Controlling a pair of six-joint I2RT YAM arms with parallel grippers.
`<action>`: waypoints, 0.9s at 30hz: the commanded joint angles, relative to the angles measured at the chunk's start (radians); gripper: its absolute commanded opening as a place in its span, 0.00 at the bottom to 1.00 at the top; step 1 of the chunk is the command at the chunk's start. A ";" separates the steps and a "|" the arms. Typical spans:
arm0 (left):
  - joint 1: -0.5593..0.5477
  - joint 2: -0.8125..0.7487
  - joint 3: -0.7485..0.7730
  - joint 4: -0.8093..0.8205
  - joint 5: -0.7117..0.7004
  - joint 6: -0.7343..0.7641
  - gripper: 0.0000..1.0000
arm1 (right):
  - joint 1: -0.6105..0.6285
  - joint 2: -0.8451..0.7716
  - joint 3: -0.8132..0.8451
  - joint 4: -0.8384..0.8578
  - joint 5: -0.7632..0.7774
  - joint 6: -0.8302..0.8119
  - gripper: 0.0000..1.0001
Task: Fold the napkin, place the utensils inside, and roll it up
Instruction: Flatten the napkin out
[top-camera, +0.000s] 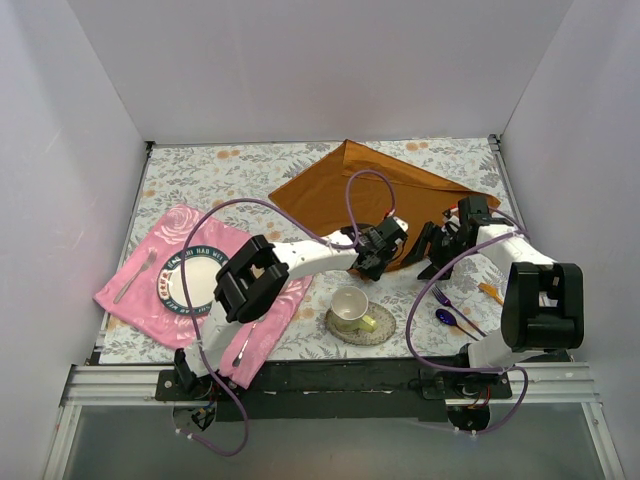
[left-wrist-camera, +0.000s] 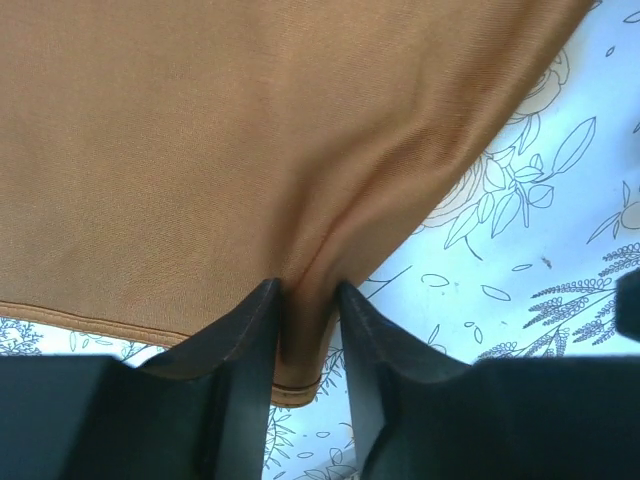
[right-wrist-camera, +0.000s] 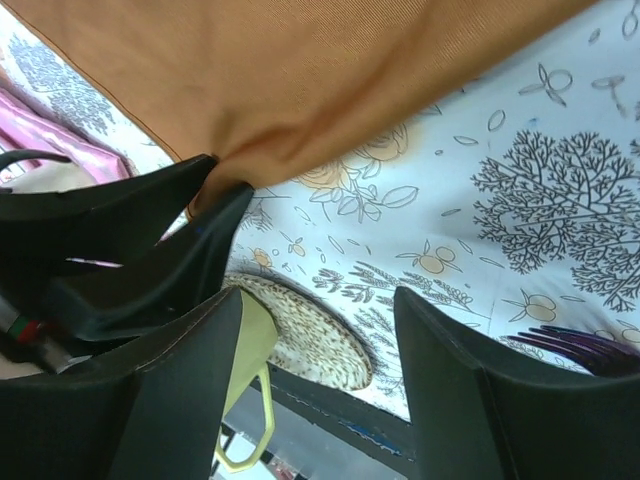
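Rust-orange satin square napkin (top-camera: 350, 190), 1 o'clock in top view: plain, shiny, darker stitched hem. White tablecloth (top-camera: 220, 170): grey-green leaf and flower print, small orange fruits. Pink satin cloth (top-camera: 175, 225), 8 o'clock: rose pattern. Round white plate (top-camera: 200, 283): dark teal rim, white lettering. Slim purple fork (top-camera: 443, 297), dark blue spoon (top-camera: 446, 318), orange knife (top-camera: 491, 292), 4 o'clock. Yellow-green cup (top-camera: 348, 306) on tan woven coaster (top-camera: 383, 328).
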 joint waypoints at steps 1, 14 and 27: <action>-0.006 -0.013 0.045 0.015 -0.051 0.005 0.24 | 0.000 -0.039 -0.022 0.044 -0.018 0.017 0.69; 0.089 0.036 0.200 -0.051 -0.021 -0.059 0.09 | 0.048 0.100 0.045 0.146 -0.065 0.086 0.49; 0.193 0.091 0.255 0.006 0.003 -0.050 0.00 | 0.144 0.198 0.068 0.305 -0.052 0.255 0.45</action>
